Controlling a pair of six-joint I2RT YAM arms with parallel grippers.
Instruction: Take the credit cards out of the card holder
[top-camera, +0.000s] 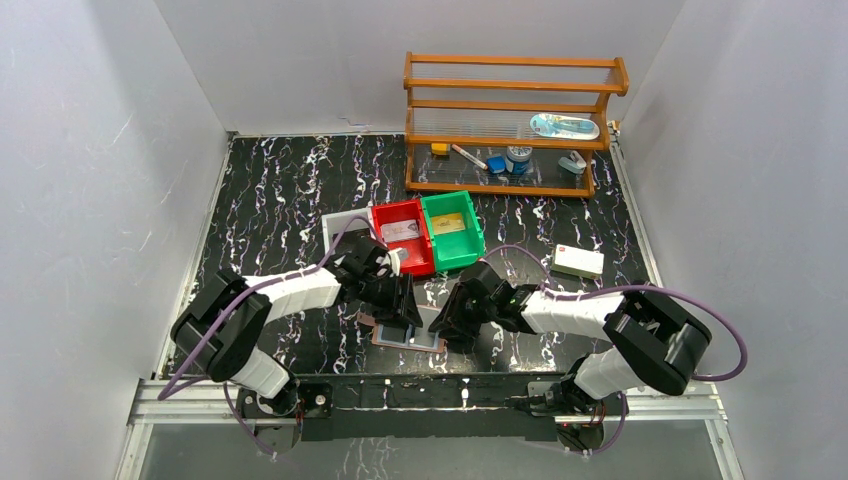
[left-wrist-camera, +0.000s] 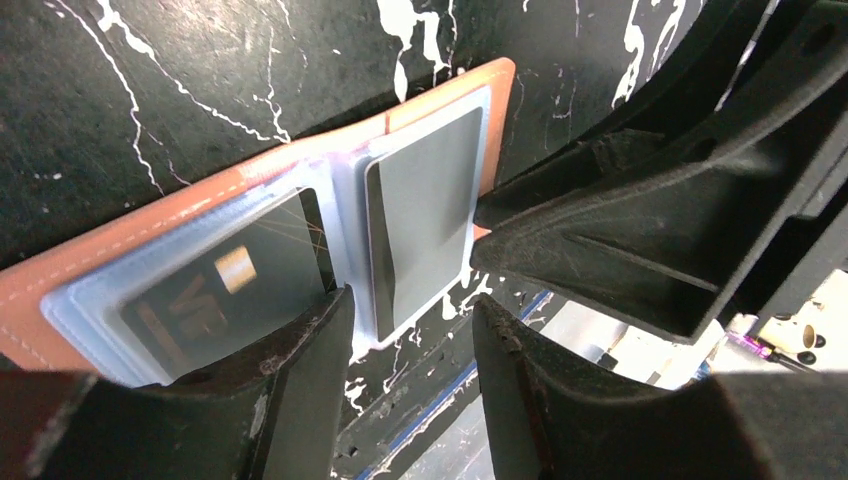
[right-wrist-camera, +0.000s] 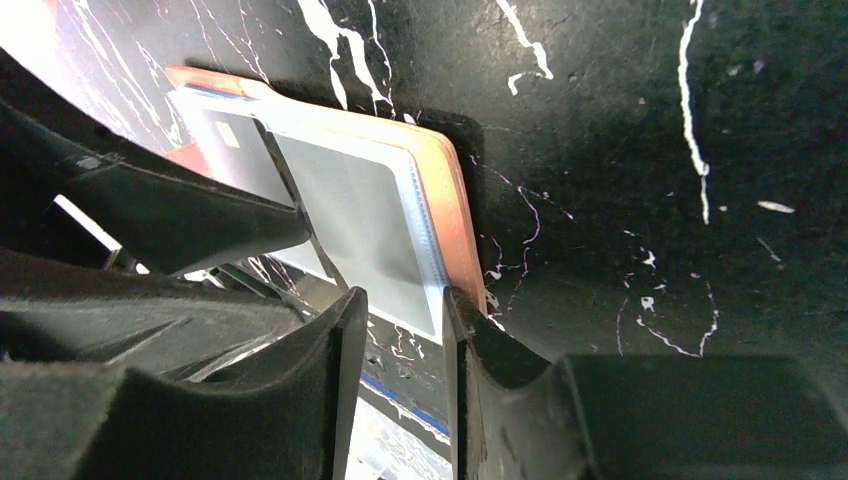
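Note:
The card holder (top-camera: 408, 336) lies open and flat on the black marbled table, near its front edge. Its reddish-brown leather (left-wrist-camera: 200, 205) frames two pale clear pockets. One pocket holds a dark card (left-wrist-camera: 235, 285), the other a grey card (left-wrist-camera: 425, 195), and the grey card (right-wrist-camera: 360, 225) also shows in the right wrist view. My left gripper (left-wrist-camera: 413, 305) is open just over the fold, with one finger (left-wrist-camera: 300, 370) over the dark card's pocket. My right gripper (right-wrist-camera: 405, 297) is open, straddling the near corner of the grey card's pocket, with one finger (right-wrist-camera: 480, 350) against the leather edge (right-wrist-camera: 455, 210).
A red bin (top-camera: 403, 235) and a green bin (top-camera: 452, 230) stand just behind the card holder. A white box (top-camera: 578, 262) lies to the right. A wooden shelf (top-camera: 510, 120) with small items is at the back. The two grippers nearly touch.

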